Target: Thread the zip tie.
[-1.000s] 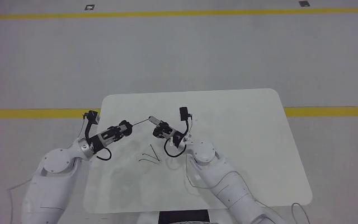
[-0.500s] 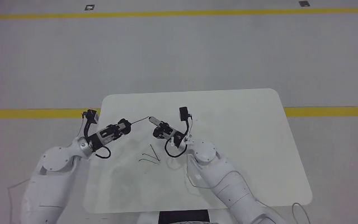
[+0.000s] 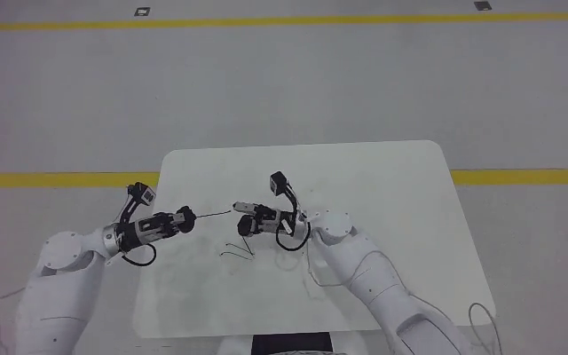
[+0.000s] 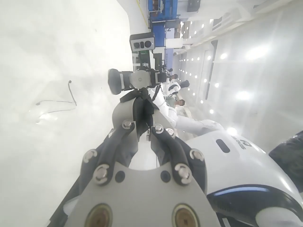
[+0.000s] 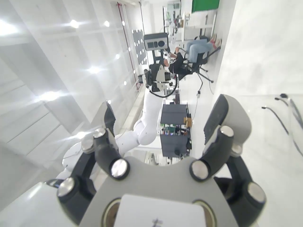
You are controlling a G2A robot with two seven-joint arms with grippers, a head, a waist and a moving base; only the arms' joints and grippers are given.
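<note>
left hand [image 4: 140, 106] clamped on zip tie [image 3: 211, 214], its tip pointing right toward right hand [image 5: 165, 107], fingers spread, seemingly empty. loose ties [image 3: 240, 249] on table [image 3: 382, 177], nearer.

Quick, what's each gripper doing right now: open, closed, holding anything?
The left gripper is closed on the zip tie.
The right gripper is open, holding nothing.
</note>
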